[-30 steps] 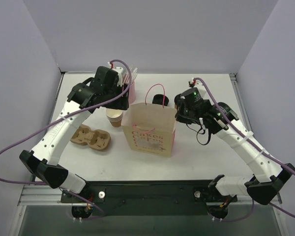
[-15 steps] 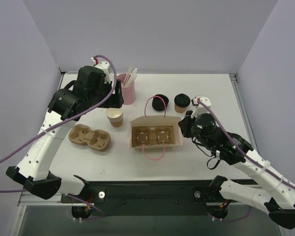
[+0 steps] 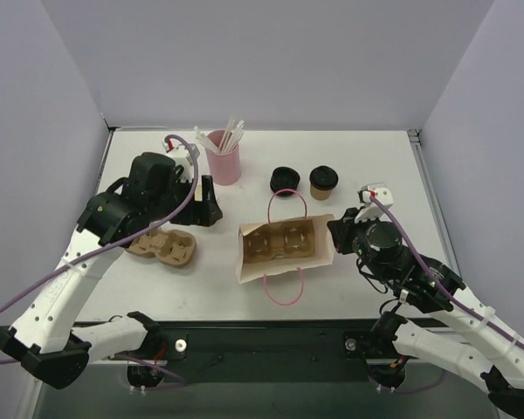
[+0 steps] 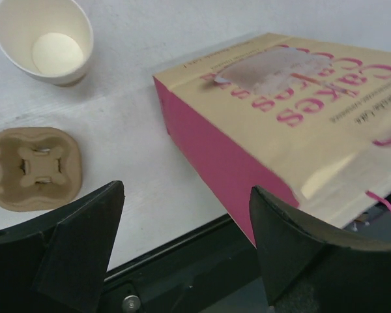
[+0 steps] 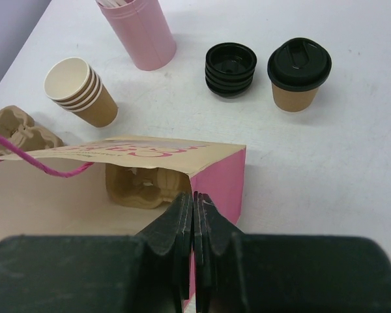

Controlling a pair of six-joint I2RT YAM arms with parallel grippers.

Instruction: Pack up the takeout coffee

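The takeout coffee point(image 5: 298, 72) stands upright with its lid on at the back of the table point(image 3: 375, 157), just beside the stack of black lids point(image 5: 230, 68) and outside the paper bag point(image 3: 284, 253). The right gripper point(image 5: 193, 212) has its jaws pinched tight on the bag's pink side rim, and a pulp carrier point(image 5: 140, 186) shows inside. The left gripper point(image 4: 187, 189) hovers near the bag, jaws spread wide and holding nothing.
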